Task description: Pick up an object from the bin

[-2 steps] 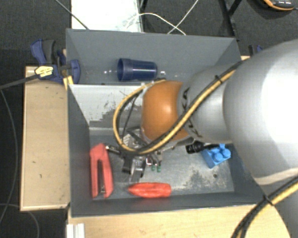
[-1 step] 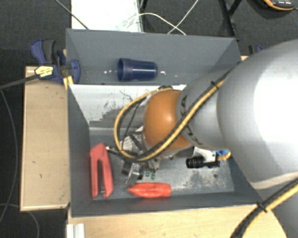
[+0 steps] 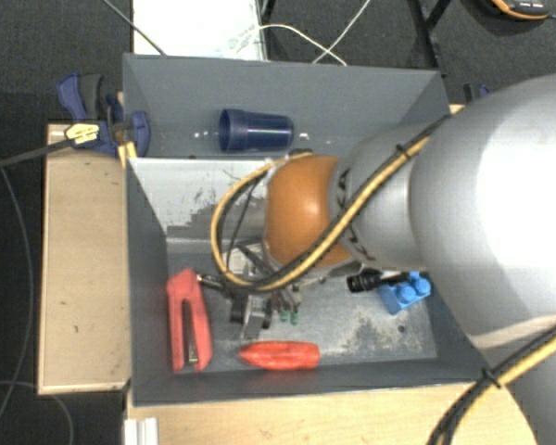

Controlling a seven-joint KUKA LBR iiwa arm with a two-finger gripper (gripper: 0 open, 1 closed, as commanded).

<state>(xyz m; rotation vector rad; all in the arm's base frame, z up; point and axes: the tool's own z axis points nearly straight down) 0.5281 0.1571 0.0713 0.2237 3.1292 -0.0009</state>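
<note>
1. End effector (image 3: 256,313) sat low in the bin (image 3: 157,221), left of centre, under the orange cover (image 3: 301,211) on the wrist. It was partly hidden by the cover and a looping yellow cable (image 3: 224,213). Couldn't tell if it was apart or together, and nothing was seen clamped in it.
2. Count of loose things: 1 red stapler-like tool, 1 red oblong piece, 1 blue block, 1 black cylindrical piece, 1 dark blue cup. Five in all, no heap.
3. Red oblong piece (image 3: 278,354) was nearest, just beside the end effector on the near side and slightly toward the arm, apart from it. It lay flat along the near wall and looked smooth, rounded and tapered at both ends.
4. Red stapler-like tool (image 3: 187,321) lay near the end effector on the side away from the arm, against the left wall. It was long, with a grey metal strip down its middle. Contact couldn't be judged.
5. Black cylindrical piece (image 3: 366,281) and blue block (image 3: 406,293) lay together at the right side, close under the arm and well apart from the end effector.
6. Dark blue cup (image 3: 255,130) lay on its side at the far wall, farthest off.
</note>
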